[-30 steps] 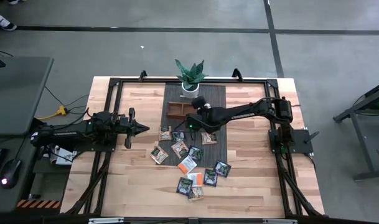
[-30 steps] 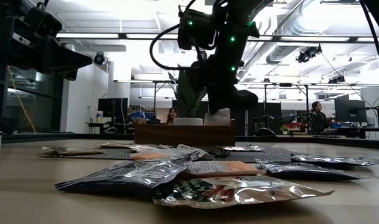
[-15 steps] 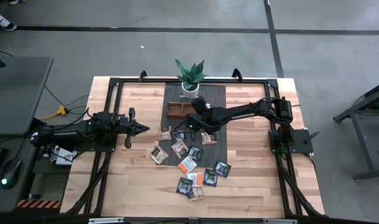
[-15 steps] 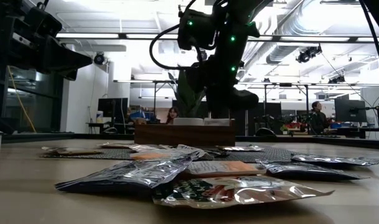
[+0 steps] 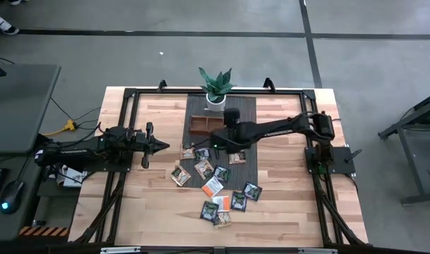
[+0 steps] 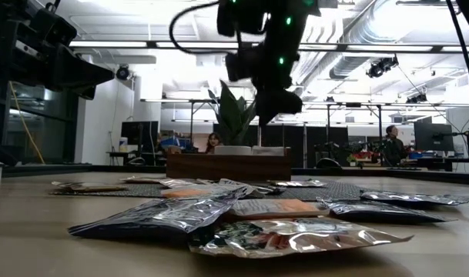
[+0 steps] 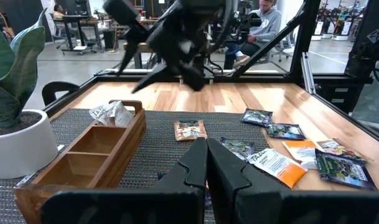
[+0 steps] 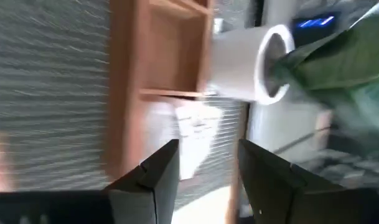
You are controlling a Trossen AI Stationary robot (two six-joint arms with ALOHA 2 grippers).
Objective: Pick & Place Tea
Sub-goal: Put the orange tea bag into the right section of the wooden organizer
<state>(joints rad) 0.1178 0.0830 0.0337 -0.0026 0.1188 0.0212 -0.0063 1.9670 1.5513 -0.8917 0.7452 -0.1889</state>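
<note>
One pale tea sachet point(image 7: 112, 113) lies in the end compartment of the wooden tray point(image 7: 83, 163) — the compartment farthest from the potted plant point(image 5: 215, 86) — and as far as I can see it is the only one delivered; the other two compartments show bare wood in the left wrist view. The rest of the tea sachets point(image 5: 216, 185) lie loose: a few on the dark mat point(image 5: 251, 156) just in front of the tray, a looser scatter trailing onto the bare wood of the table point(image 5: 292, 190), orange-and-white, dark green and tan mixed together.

My right gripper point(image 5: 231, 117) hangs above the tray with its fingers spread and nothing between them; the right wrist view looks down past them at the tray and the plant's white pot. I read that as a drop just made, though the blur leaves the exact height unclear. The left gripper point(image 5: 160, 147) waits off the mat's left edge, fingers pressed together, holding nothing.

By my count about a dozen sachets are left — the job is barely begun, and the next reach would be towards the nearest packets on the mat.
</note>
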